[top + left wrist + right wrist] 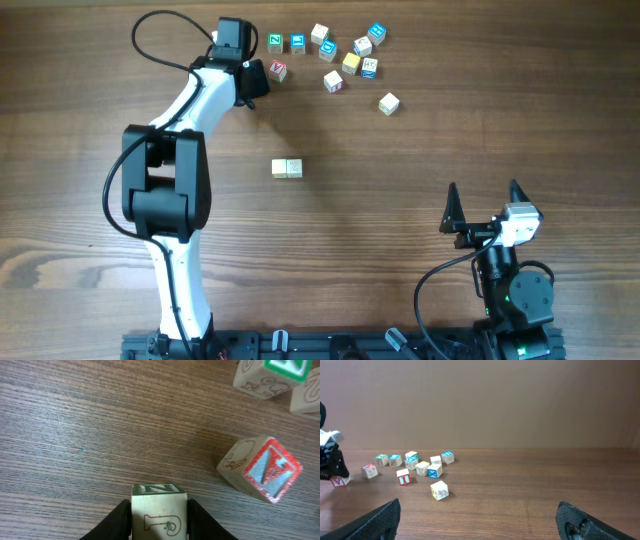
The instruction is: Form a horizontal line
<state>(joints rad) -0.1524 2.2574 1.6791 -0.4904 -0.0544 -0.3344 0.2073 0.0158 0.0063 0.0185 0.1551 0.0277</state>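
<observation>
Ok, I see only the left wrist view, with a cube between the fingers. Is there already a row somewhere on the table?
Observer: Yes. Overhead, two cream cubes lie side by side, touching, near the middle of the table.
Operator: Where is my gripper from them?
Observer: The left gripper, shut on the held cube, is beyond the row, beside the loose cubes at the far side.
Operator: And the right arm?
Observer: The right gripper stands open at the near side, apart from all cubes.

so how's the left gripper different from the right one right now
The left gripper is shut on a green-N cube; the right gripper is open and empty. The left reaches out beside the loose cubes; the right sits back near its base, away from them.
</observation>
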